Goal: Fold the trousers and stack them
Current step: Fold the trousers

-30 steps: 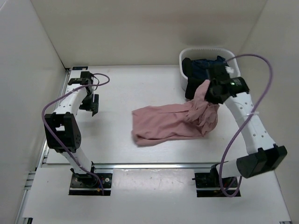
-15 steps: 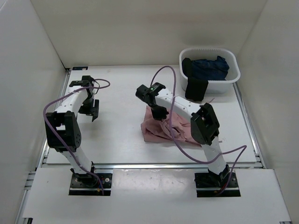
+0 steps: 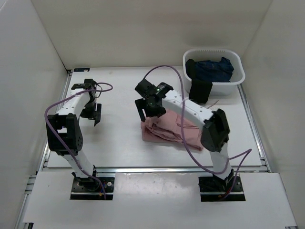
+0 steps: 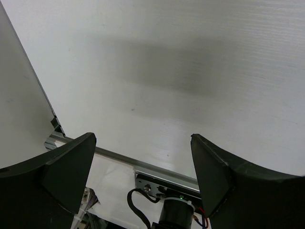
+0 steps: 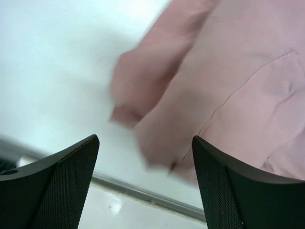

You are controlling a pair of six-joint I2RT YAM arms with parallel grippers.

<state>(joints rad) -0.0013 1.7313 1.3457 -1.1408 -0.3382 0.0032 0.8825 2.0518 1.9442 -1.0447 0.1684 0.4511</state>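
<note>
Trousers [image 3: 167,130] lie in a bunched, partly folded heap on the table [image 3: 119,143] just right of centre. Right gripper [image 3: 149,110] hovers over their 10 o'clock edge, jaws spread wide, nothing held; the wrist view shows pink cloth below the fingers [image 5: 62,181]. Left gripper [image 3: 94,113] is at 9 o'clock, well apart from the trousers, wide open and empty over bare table. Basket [image 3: 214,51] is at 1 o'clock.

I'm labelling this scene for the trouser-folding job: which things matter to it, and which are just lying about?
Job: trousers; right end effector, open over them; left end effector, open, off to the side.
Lying about: white basket; dark blue garment in it; black garment draped over its front.
</note>
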